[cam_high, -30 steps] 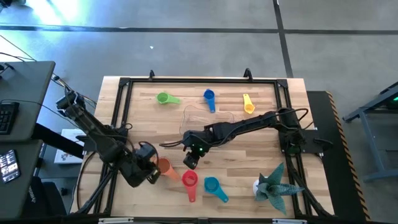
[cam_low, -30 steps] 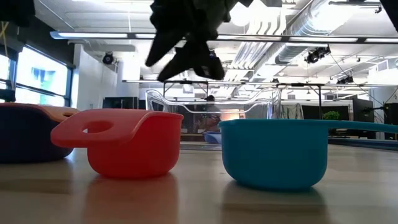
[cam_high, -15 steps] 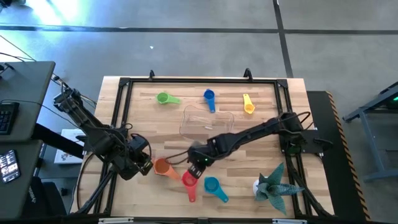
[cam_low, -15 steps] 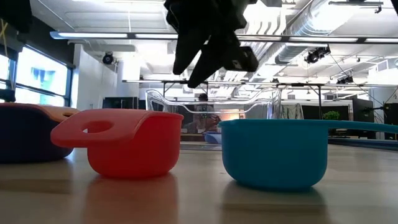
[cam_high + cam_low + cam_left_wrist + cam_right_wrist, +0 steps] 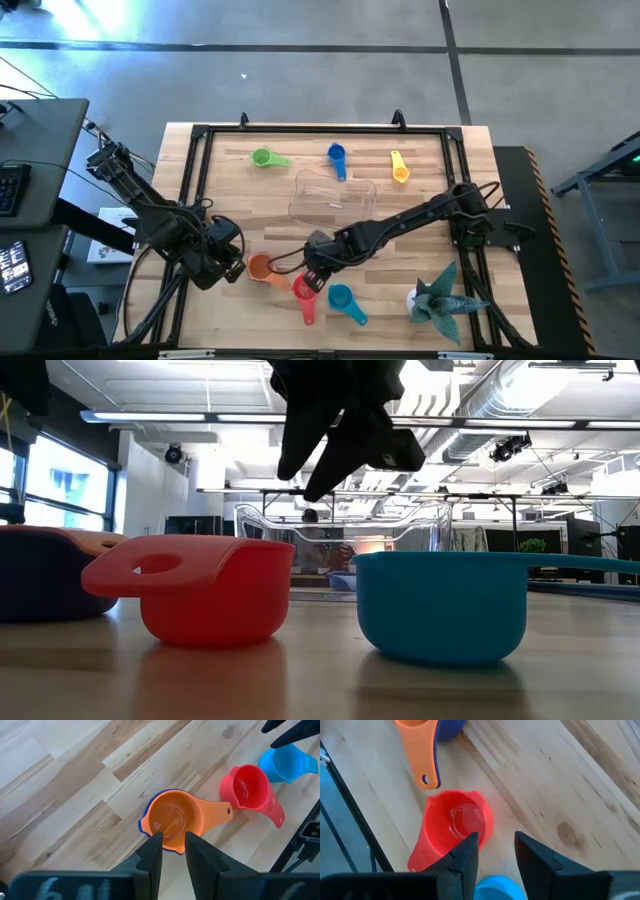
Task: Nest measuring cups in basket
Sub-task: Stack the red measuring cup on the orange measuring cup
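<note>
From above, the pale plank tabletop (image 5: 400,215) sits inside a black frame on a grey floor. The clear basket (image 5: 333,196) lies at centre. Green (image 5: 262,157), blue (image 5: 336,154) and yellow (image 5: 400,172) measuring cups line the upper part; orange (image 5: 260,267), red (image 5: 303,291) and teal (image 5: 341,297) cups sit lower centre, and a spiky plant lower right. The right hand (image 5: 312,272) hangs just above the red cup; the left hand (image 5: 233,266) is beside the orange one.

At table level, the red cup (image 5: 205,590) and teal cup (image 5: 440,605) stand in front, the basket (image 5: 340,540) behind, under ceiling pipes and strip lights.

The left wrist view shows the left hand (image 5: 173,845) slightly parted, empty, at the orange cup (image 5: 175,818), which is nested in a blue cup.

The right wrist view shows the right hand (image 5: 496,845) spread, holding nothing, over the red cup (image 5: 455,827).
</note>
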